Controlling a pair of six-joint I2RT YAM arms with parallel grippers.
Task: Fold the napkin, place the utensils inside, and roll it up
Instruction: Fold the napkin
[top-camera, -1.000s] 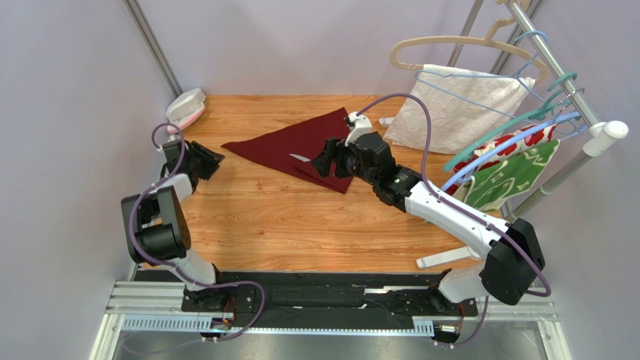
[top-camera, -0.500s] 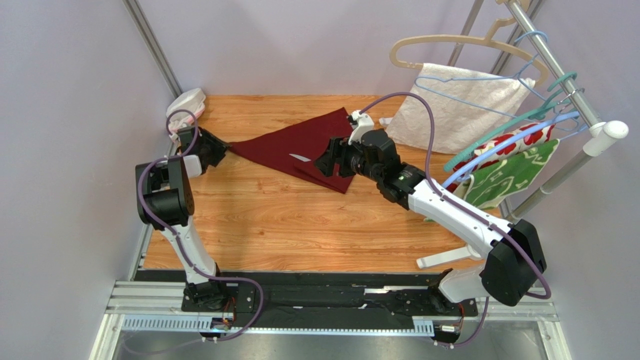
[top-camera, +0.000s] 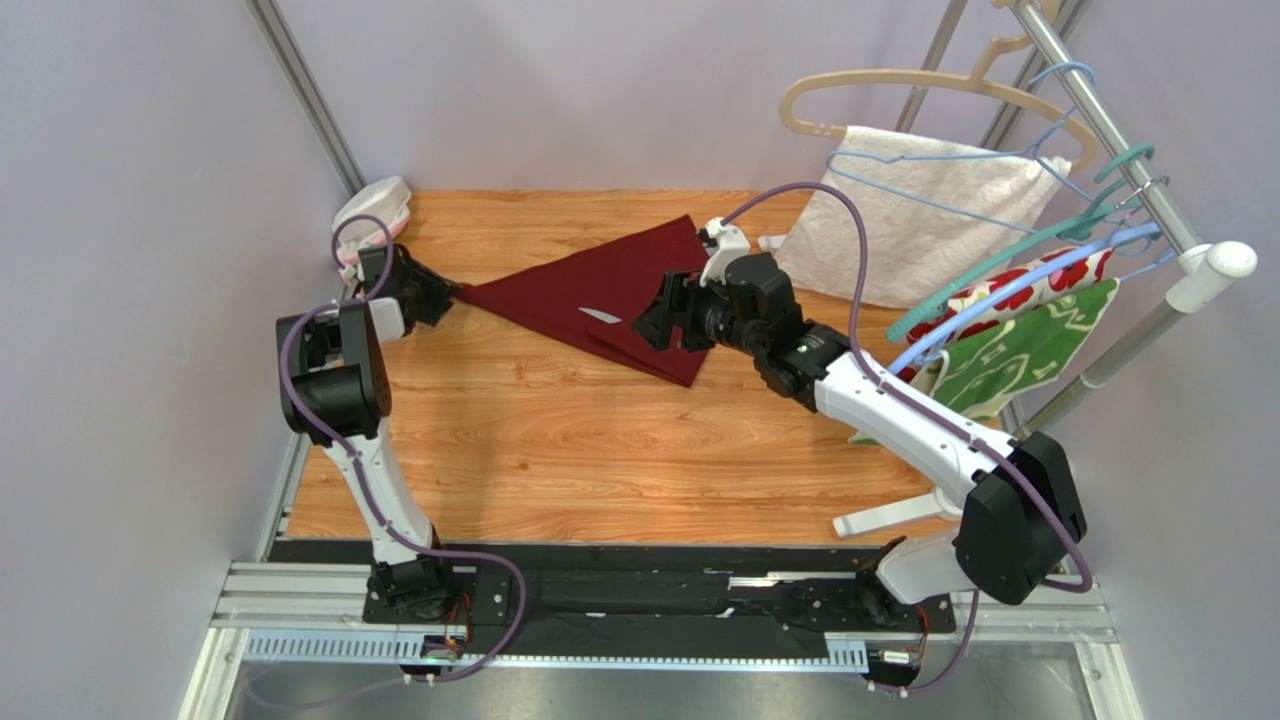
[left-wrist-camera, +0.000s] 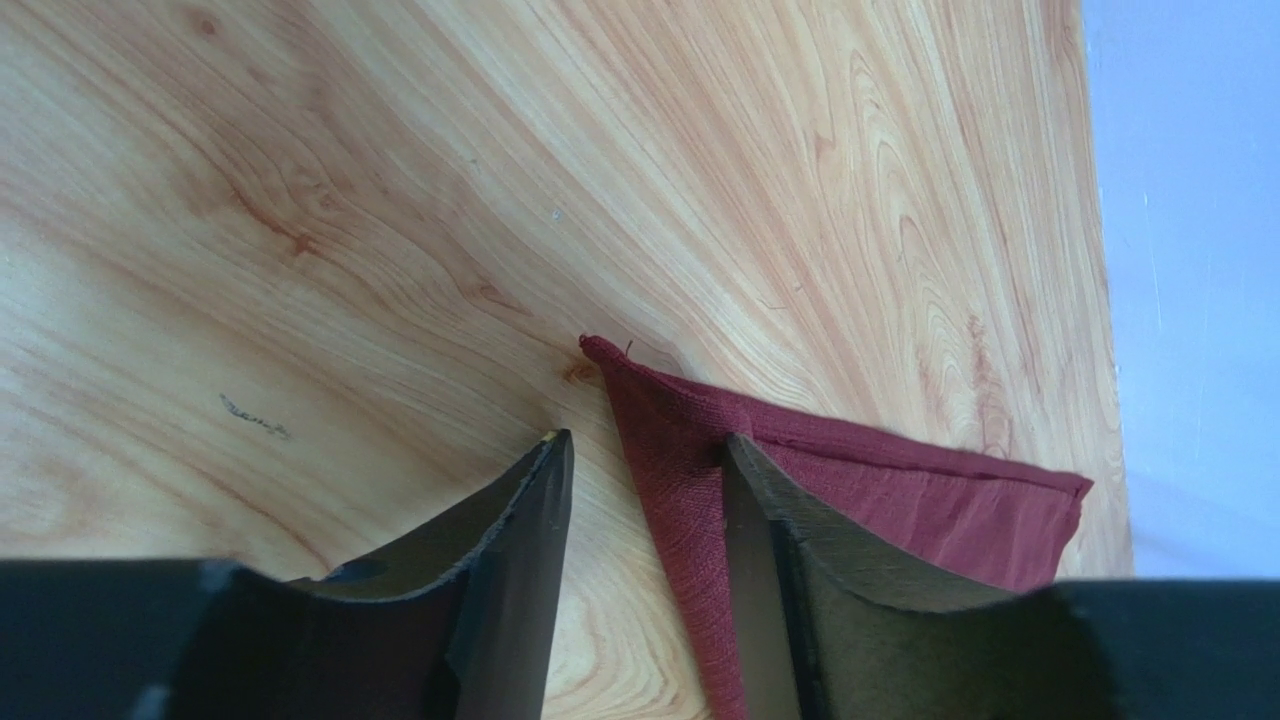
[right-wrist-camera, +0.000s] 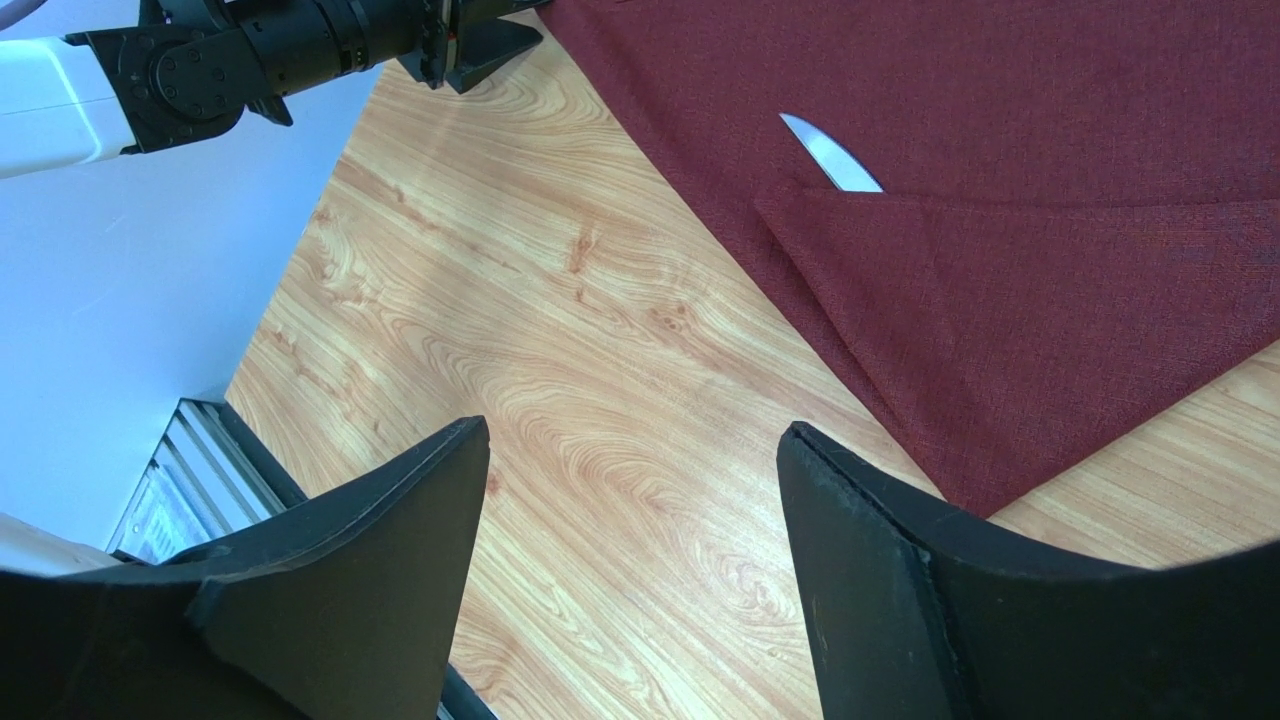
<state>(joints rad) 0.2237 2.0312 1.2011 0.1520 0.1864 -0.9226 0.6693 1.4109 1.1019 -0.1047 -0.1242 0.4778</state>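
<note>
Napkin folded at 12 o'clock on table, silvery utensil tip showing. Left gripper, jaws apart, straddles its 9 o'clock corner; right gripper, likewise apart, over its 4 o'clock end.

bare table in front of napkin, hanger rack crowding right side

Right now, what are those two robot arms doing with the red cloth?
They are wrapping cutlery in a cloth. The dark red napkin lies folded on the wooden table, and a silvery utensil pokes out from under a flap. The left gripper is low at the napkin's left corner, jaws open with the cloth's edge between them. The right gripper hovers open above the napkin's other side. Nothing is rolled up yet.
</note>
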